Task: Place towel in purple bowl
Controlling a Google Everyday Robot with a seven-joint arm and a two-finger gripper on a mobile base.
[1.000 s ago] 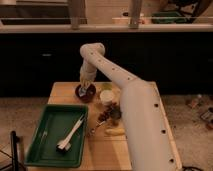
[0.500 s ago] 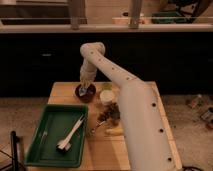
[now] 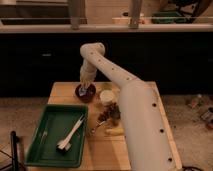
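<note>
The purple bowl (image 3: 85,93) sits at the far left part of the wooden table (image 3: 65,90). Something pale, seemingly the towel (image 3: 84,90), lies in it. My gripper (image 3: 84,86) hangs straight down from the white arm (image 3: 135,110), right over the bowl with its tip above the bowl's rim.
A green tray (image 3: 50,131) with white utensils (image 3: 70,136) stands at the front left. A white cup (image 3: 107,97), a dark cluster of small items (image 3: 110,114) and a yellowish object (image 3: 114,131) lie beside the arm. A dark counter runs behind the table.
</note>
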